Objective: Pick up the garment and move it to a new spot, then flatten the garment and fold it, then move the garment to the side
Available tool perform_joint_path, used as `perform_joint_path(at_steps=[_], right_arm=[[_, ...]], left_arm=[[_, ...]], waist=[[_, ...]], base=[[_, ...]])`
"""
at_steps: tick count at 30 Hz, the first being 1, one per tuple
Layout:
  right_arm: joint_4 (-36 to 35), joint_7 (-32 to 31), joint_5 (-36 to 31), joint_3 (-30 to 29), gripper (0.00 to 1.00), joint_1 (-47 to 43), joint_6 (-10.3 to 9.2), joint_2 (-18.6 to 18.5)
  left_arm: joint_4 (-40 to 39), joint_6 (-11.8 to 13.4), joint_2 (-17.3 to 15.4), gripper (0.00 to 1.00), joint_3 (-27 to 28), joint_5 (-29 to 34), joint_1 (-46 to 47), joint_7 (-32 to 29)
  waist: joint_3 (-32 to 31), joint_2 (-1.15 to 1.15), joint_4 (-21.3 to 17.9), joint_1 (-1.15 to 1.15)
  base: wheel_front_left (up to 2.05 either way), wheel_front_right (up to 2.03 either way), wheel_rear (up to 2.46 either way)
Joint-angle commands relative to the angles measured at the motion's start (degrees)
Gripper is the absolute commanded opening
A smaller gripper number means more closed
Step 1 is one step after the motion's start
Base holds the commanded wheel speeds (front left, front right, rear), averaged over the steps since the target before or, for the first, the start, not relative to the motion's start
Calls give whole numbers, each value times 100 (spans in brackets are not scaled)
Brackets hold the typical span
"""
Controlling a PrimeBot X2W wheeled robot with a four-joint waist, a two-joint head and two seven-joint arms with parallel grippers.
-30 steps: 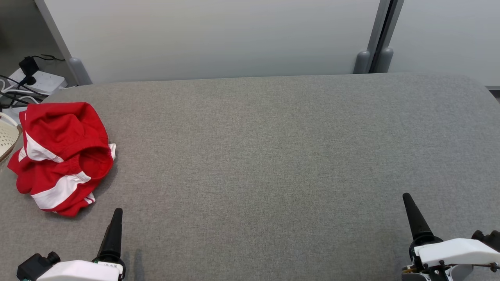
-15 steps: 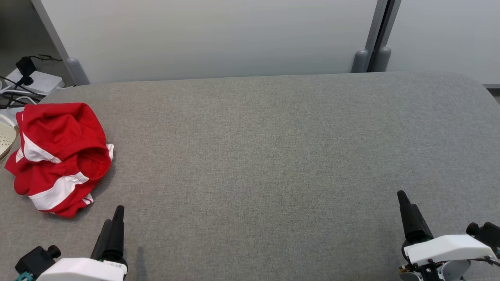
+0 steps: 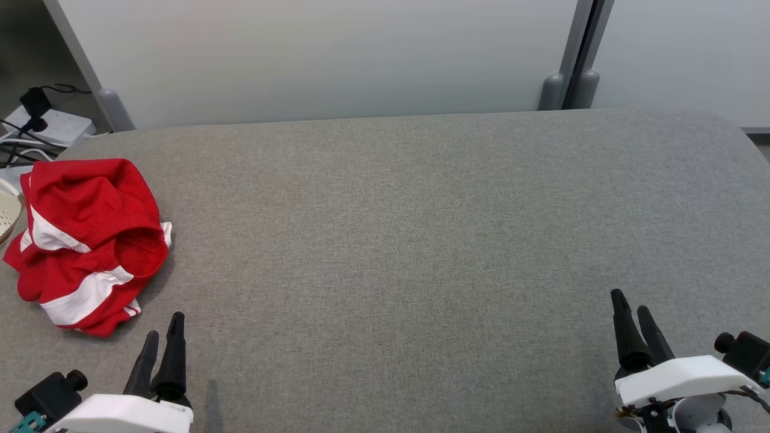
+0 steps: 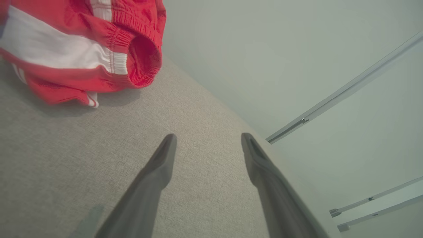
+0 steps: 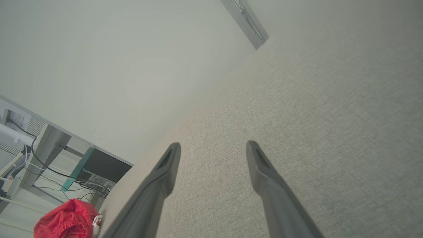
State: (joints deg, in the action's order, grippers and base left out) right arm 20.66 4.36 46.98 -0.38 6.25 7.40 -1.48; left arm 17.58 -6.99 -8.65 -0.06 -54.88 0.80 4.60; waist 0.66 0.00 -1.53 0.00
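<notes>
At the far left the garment [image 3: 84,240] lies crumpled in a heap on the table [image 3: 391,228], close to its left edge and just beside a basket [image 3: 8,213]. In the head view it sits a little more to the left than one second ago. The wall posts [image 3: 550,90] have shifted the same way, so we judge that the camera has turned and the garment itself has not moved. Nothing touches it.

Next comes our left gripper [image 3: 162,325], near the front edge of the garment but apart from it. One second ago we saw it as a single dark spike. Now its two fingers [image 3: 172,355] show side by side, so the wrist has rolled. The fingers are spread wide and hold nothing. In the left wrist view only the grey table lies between them, and the garment is up and to the left of them.

The middle of the table is, we think, the likely new spot for the garment.

At the far right our right gripper [image 3: 630,299] has rolled in the same way. Its fingers are also spread, with nothing between them, and it is well apart from the garment.

For the task this means, in our judgement, that we are only preparing. The first pick-up is not yet begun, and the left arm is the one placed to reach.
</notes>
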Motion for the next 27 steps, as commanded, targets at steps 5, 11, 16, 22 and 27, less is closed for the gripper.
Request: perform_joint_path(at_steps=[5,11,16,22,27], right_arm=[[-136,179,-481,136,100,295,5,-83],[-158,280,-889,217,100,336,6,-90],[-208,364,-1238,293,100,348,6,-95],[-194,465,-1639,376,100,365,6,-102],[-162,549,-1972,427,100,393,7,-107]], left_arm=[[-175,-28,-192,100,154,471,342,140],[-180,-30,-236,100,218,860,345,243],[-185,-32,-250,100,278,1196,322,328],[-168,-35,-318,100,209,1625,316,431],[-157,-37,-391,100,69,1968,308,516]], waist=[[-6,0,-10,0],[-2,0,-22,0],[7,0,-37,0],[13,0,-47,0],[19,0,-64,0]], base=[[0,0,0],[0,0,0],[0,0,0],[0,0,0],[0,0,0]])
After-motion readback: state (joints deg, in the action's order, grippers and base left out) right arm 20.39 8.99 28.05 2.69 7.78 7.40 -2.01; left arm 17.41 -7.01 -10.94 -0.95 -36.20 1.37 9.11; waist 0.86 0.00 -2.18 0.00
